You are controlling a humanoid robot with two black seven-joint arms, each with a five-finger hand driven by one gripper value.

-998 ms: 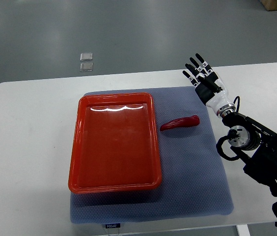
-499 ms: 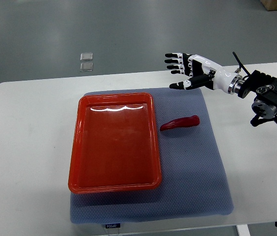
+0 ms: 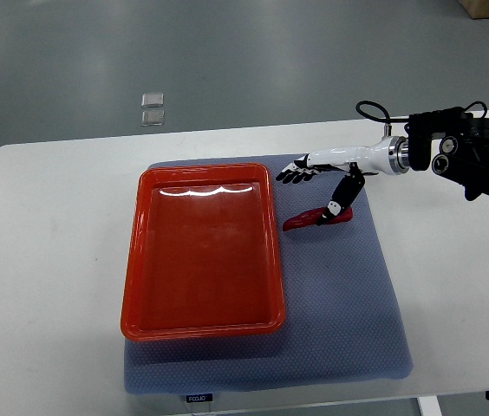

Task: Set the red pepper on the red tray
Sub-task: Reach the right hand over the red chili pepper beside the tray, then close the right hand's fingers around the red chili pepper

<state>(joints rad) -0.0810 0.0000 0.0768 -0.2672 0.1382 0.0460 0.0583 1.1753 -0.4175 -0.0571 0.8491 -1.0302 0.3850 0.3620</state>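
Spreading across most of the view is a smooth white table [image 3: 54,260], rounded at its corners. On it lies a blue-grey mat [image 3: 348,321] with a fine woven grain. The glossy red tray [image 3: 201,325], a shallow rectangle with a raised rim, sits on the mat's left half. My right hand [image 3: 327,173], white shell with black jointed fingers [image 3: 295,175], reaches in above the mat, fingers stretched flat and holding nothing, thumb angled down onto the red pepper [image 3: 314,217]. That pepper, slim, curved and shiny, lies on the mat just right of the tray.
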